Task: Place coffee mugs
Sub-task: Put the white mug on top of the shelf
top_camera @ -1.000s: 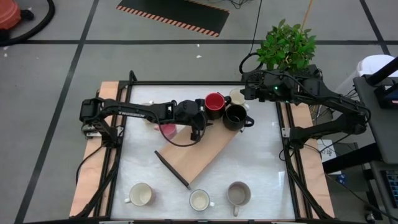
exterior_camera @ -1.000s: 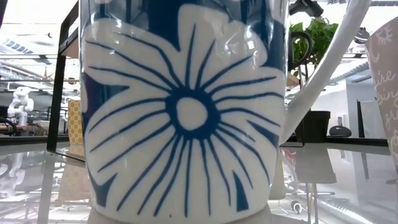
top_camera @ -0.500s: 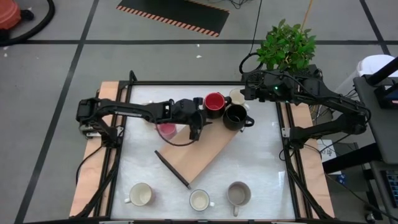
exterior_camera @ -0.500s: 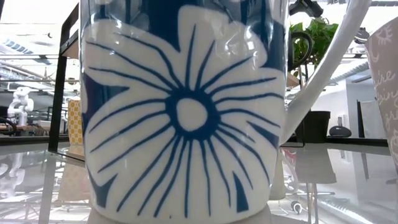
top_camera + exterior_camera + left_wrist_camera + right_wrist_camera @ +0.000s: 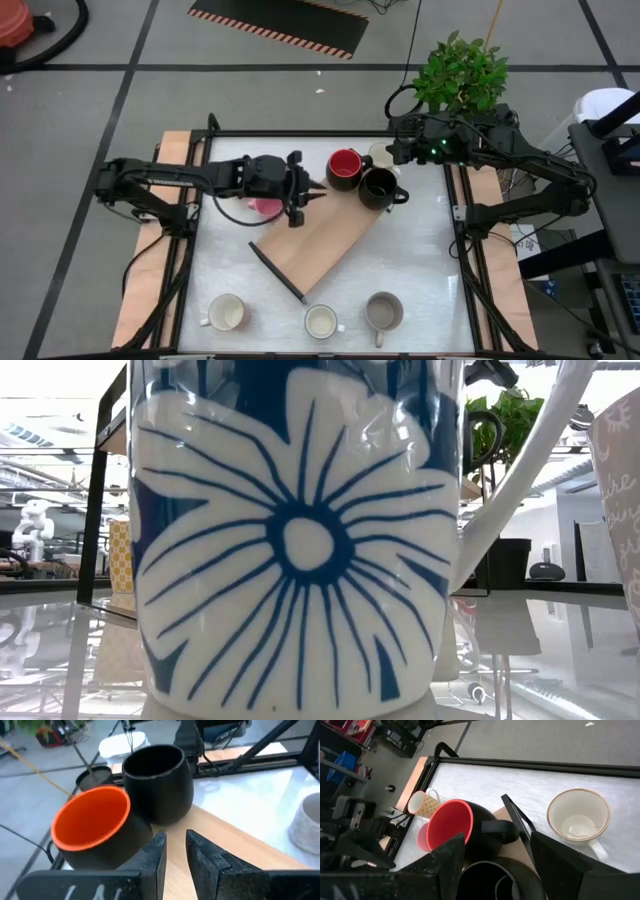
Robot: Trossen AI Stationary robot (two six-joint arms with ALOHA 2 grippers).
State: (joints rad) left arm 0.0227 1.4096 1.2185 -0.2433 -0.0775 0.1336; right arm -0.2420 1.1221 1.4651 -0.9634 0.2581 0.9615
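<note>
Mugs: the red-and-dark mug (image 5: 345, 168) stands on the wooden board (image 5: 325, 243) touching the black mug (image 5: 378, 187), just ahead of the left hand (image 5: 306, 193). That hand has drawn back from it, fingers nearly closed, empty, so this placement looks finished. Right hand (image 5: 492, 855) hovers spread, empty, over both mugs.

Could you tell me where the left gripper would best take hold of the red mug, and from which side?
Probably by the rim wall. The red mug stands upright and open-mouthed on the board, so one finger could drop inside. Come from above on its left side, nearest the left gripper; the black mug crowds its right, and its handle points that way too.
</note>
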